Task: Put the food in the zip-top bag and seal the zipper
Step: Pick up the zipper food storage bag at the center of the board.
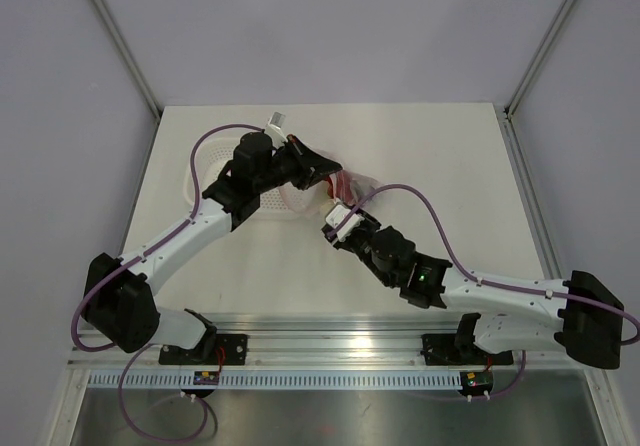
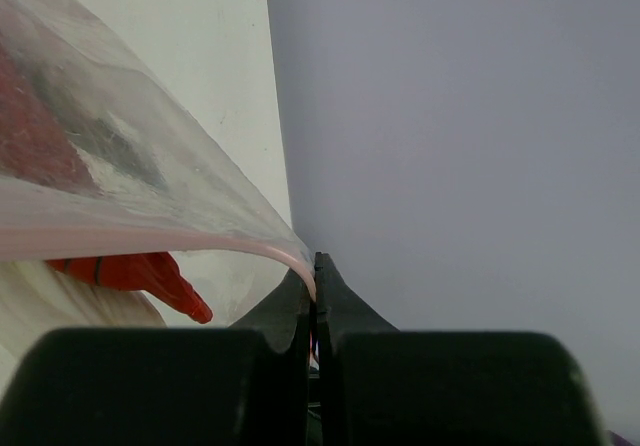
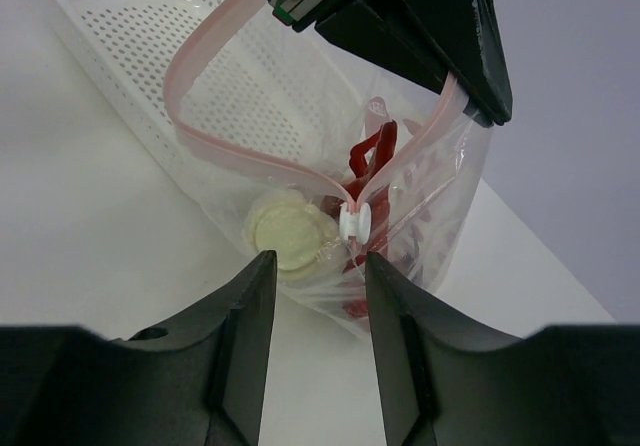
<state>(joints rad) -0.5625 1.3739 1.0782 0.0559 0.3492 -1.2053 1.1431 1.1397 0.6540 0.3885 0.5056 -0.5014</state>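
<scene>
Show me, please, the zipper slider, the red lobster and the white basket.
zipper slider (image 3: pixel 354 222): right wrist view, on its white knob.
red lobster (image 2: pixel 140 269): left wrist view, on its pointed red end.
white basket (image 3: pixel 130 31): right wrist view, on its perforated surface.

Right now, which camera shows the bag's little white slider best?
The right wrist view: the white slider sits clearly on the pink zipper, ahead of the open right gripper. The left wrist view shows only zipper strip pinched in the left gripper. The top view: too small to tell.
</scene>
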